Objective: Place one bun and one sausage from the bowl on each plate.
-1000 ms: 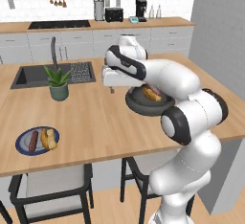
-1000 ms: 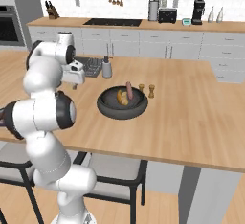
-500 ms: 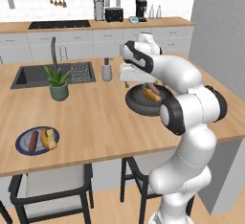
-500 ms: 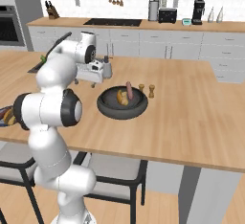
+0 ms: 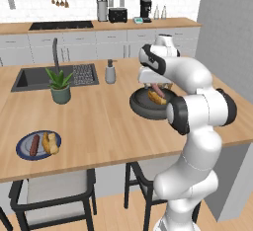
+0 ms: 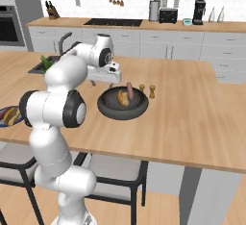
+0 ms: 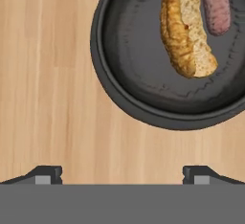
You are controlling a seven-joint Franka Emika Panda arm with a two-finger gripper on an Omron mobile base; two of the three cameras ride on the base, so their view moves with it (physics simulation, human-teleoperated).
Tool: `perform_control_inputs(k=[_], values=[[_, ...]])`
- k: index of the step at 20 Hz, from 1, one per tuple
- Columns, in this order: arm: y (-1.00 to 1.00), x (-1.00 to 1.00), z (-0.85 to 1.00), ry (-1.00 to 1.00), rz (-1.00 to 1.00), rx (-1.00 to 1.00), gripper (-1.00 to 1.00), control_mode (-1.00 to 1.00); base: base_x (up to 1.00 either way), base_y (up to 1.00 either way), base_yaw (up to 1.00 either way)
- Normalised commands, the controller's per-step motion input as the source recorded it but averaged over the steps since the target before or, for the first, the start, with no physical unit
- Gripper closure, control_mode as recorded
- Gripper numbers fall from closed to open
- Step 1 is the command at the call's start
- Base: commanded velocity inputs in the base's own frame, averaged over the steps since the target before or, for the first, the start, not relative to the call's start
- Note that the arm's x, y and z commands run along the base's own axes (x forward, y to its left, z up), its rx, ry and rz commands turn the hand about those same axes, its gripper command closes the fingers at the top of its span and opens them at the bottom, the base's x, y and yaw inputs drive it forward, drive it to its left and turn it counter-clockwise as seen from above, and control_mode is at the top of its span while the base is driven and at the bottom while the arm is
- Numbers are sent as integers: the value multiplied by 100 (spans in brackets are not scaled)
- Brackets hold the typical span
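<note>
The wide dark bowl (image 5: 141,107) (image 6: 108,109) (image 7: 103,70) stands on the wooden island, holding one bun (image 7: 186,31) (image 6: 123,99) and one reddish sausage (image 7: 216,5) (image 5: 156,91). My gripper (image 7: 122,175) (image 6: 106,81) (image 5: 151,81) hovers above the bowl's near-left rim, open, with nothing between its fingertips (image 7: 45,174). Seen from the hand, bun and sausage lie ahead and to the right. A blue plate (image 5: 23,151) (image 6: 4,123) near the island's front left edge carries a sausage (image 5: 34,145) and a bun (image 5: 49,142).
A potted plant (image 5: 60,84), a sink (image 5: 34,77) with a faucet and a soap dispenser (image 5: 110,72) stand left of the bowl. Two small shakers (image 6: 152,91) stand just behind it. Stools sit under the island's front edge. A grey wall rises on the right.
The arm has swung from the sink side to the right, bringing the open gripper over the bowl's edge. Bowl, food and plate have not moved.
</note>
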Motion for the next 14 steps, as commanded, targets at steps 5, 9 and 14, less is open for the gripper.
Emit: perform_control_inputs(k=[5,9,14], values=[[-51,-10,-40,-21,11,0,-100,-100,0,0,0],[-39,38,-16,-9,7,0,-100,-100,0,0,0],[-15,67,0,-1,5,0,-100,-100,0,0,0]])
